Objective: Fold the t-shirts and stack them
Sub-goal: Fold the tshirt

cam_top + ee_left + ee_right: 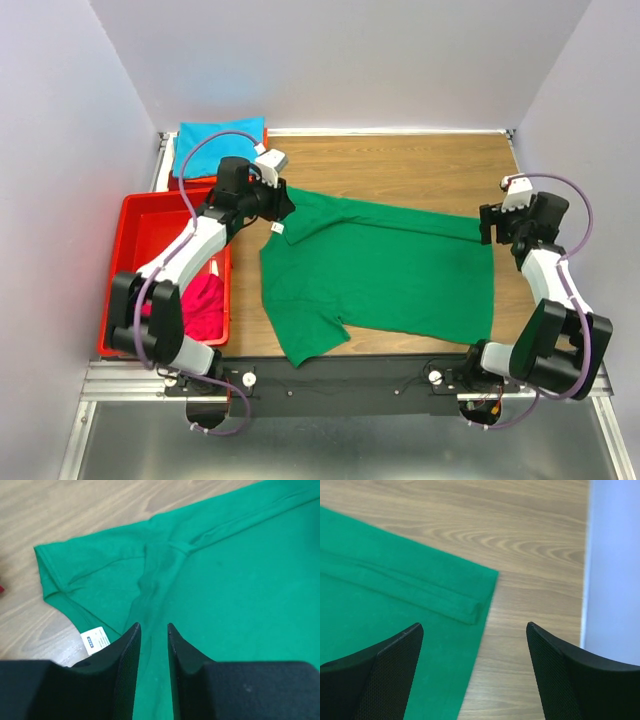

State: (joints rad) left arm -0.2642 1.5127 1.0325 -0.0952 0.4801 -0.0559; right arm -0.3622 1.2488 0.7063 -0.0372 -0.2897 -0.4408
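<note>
Green t-shirt [400, 270] lies spread on the desk [400, 165], between both end effectors.
Left end effector [154, 630], jaws narrowly parted, and right end effector [474, 626], jaws wide, grip nothing; the white neck label [95, 640] carries dark print too small to read.

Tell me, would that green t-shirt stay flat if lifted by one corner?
Probably not: the green t-shirt lies in soft wrinkles with a folded-over edge, so it should flop. It looks thin, so likely light. Pushed, it would probably bunch on the wooden table rather than slide.
</note>
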